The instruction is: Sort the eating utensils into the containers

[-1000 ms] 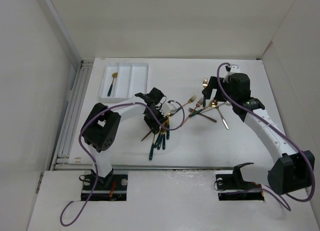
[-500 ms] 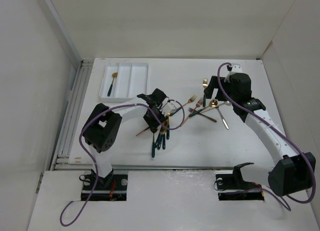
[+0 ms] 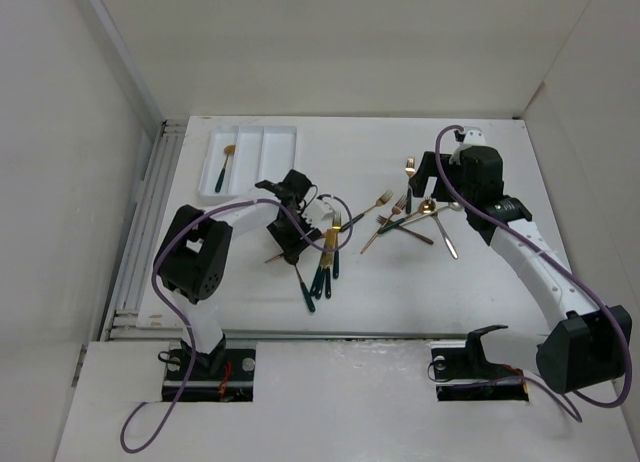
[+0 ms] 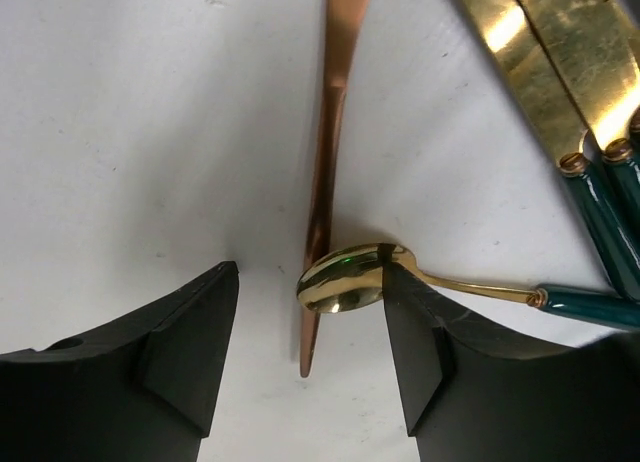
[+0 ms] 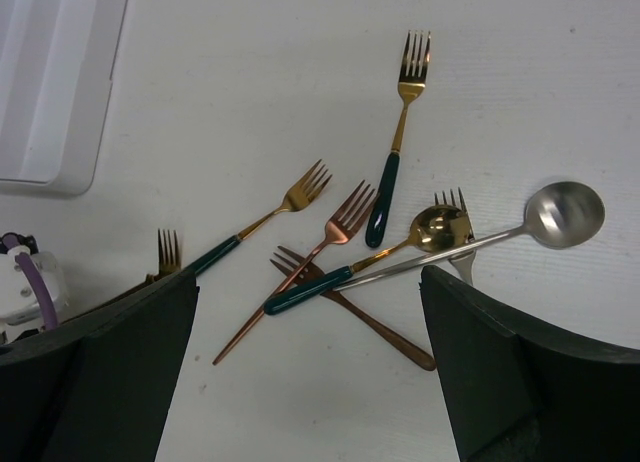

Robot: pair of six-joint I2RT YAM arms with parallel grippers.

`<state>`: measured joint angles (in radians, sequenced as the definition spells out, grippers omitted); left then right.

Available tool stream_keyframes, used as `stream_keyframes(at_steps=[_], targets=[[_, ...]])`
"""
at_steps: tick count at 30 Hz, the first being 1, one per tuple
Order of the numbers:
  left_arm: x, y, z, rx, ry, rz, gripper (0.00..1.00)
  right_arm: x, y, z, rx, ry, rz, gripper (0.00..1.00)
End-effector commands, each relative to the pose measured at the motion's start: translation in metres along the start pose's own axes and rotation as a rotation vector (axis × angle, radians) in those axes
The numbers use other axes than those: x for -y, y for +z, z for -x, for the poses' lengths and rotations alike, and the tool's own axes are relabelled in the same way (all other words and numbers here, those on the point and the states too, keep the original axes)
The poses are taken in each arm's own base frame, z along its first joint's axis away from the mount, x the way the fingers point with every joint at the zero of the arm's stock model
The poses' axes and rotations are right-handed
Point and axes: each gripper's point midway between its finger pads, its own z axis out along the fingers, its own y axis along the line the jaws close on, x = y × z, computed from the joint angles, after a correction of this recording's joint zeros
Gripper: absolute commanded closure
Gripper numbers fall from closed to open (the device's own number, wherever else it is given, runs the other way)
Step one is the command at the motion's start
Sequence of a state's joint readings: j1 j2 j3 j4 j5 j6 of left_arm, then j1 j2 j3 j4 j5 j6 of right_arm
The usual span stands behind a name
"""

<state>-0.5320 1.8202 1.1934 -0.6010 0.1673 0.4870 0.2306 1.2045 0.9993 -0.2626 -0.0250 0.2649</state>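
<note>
White tabletop (image 3: 400,152), with the tray (image 3: 262,129) at its far left and cutlery strewn to the tray's right.
One green-handled spoon (image 3: 224,165) lies in the tray's left compartment. Just right of the tray and nearer the arms, the left gripper (image 4: 310,272) is down at the table, jaws partly apart and clamping nothing. A copper utensil (image 4: 328,132) runs between its fingers, and the bowl of a gold spoon (image 4: 345,282) touches the right one. Further right of the tray, the right gripper (image 5: 308,277) hangs spread wide and empty above crossed forks (image 5: 340,222). These pieces look light, stiff and slick, and they lie flat. I judge the best hold to be a pinch across the middle of the slim handle.
</note>
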Motion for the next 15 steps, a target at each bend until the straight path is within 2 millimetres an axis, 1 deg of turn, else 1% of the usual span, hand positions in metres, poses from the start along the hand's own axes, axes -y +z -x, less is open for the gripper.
stream_keyframes(at_steps=[1, 2, 3, 4, 6, 7, 8, 9, 11, 12, 13, 14, 15], targets=[[0.013, -0.012, 0.003, 0.003, 0.074, -0.008, 0.43, -0.004, -0.006, 0.017, 0.054, -0.013, 0.0, 0.03], [0.014, -0.011, 0.006, 0.008, 0.087, 0.005, 0.41, -0.004, -0.006, 0.017, 0.054, -0.013, 0.0, 0.03], [0.017, -0.005, 0.006, 0.003, 0.096, 0.001, 0.41, -0.004, -0.006, 0.017, 0.054, -0.022, -0.001, 0.03], [0.022, -0.004, 0.008, 0.006, 0.109, -0.011, 0.41, -0.005, -0.007, 0.022, 0.065, -0.022, 0.002, 0.03], [0.024, -0.004, 0.021, 0.047, 0.116, -0.007, 0.41, -0.004, -0.007, 0.02, 0.056, -0.022, 0.0, 0.03], [0.024, -0.002, 0.022, 0.047, 0.117, -0.007, 0.41, -0.004, -0.007, 0.02, 0.056, -0.031, -0.001, 0.03], [0.028, -0.003, 0.028, 0.058, 0.122, -0.007, 0.41, -0.003, -0.008, 0.017, 0.047, -0.032, -0.003, 0.03], [0.03, -0.006, 0.039, 0.086, 0.139, 0.0, 0.41, -0.003, -0.008, 0.017, 0.047, -0.032, -0.003, 0.03], [0.031, -0.007, 0.047, 0.099, 0.138, 0.002, 0.41, -0.003, -0.008, 0.017, 0.047, -0.032, -0.003, 0.03], [0.032, -0.013, 0.053, 0.122, 0.131, 0.001, 0.41, -0.003, -0.008, 0.017, 0.047, -0.032, -0.003, 0.03], [0.031, -0.015, 0.059, 0.139, 0.122, 0.006, 0.41, -0.003, -0.008, 0.015, 0.038, -0.031, -0.005, 0.03], [0.029, -0.022, 0.069, 0.178, 0.127, 0.02, 0.41, -0.001, -0.008, 0.016, 0.041, -0.031, -0.014, 0.03], [0.025, -0.025, 0.072, 0.192, 0.112, 0.043, 0.41, -0.001, -0.008, 0.016, 0.041, -0.031, -0.014, 0.03]])
